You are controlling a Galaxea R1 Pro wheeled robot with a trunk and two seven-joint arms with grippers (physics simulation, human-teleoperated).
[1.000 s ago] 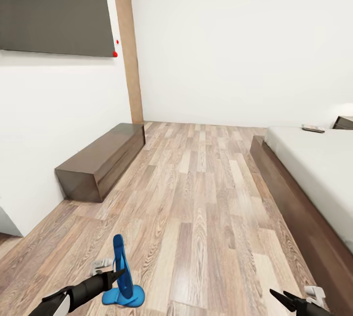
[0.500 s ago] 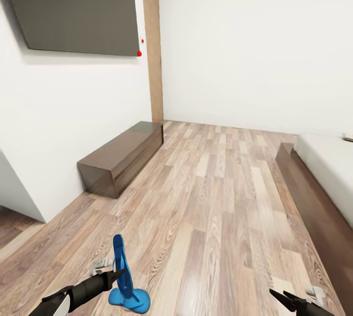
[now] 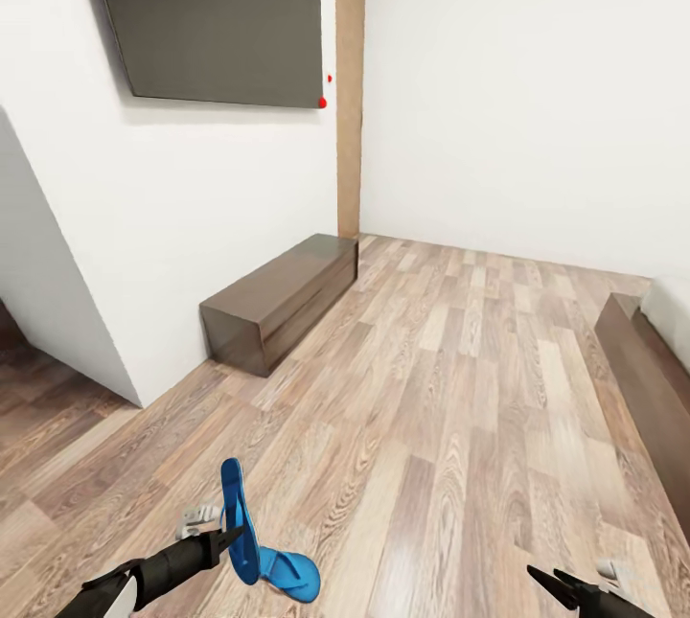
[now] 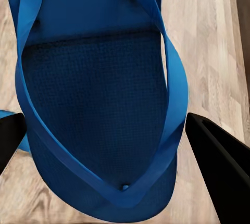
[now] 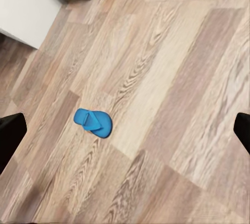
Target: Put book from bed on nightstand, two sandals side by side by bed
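Carrying one blue flip-flop (image 3: 240,522) upright, clenched in the left hand (image 3: 230,536) by its thin, light, bendy sole; second flip-flop (image 3: 290,572) lying flat on the wood-plank floor (image 3: 460,426) just beside, best pinched at the sole's edge; right hand (image 3: 539,578) spread open, holding nothing.

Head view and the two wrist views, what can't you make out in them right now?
- Bed, head view: cut off by the right edge, so its top can't be checked.
- Right gripper, head view: cut off at the bottom corner; finger spread unclear.
- Held sandal, left wrist view: too close, its heel end runs past the edge.
- Second sandal, head view: partly behind the held one.
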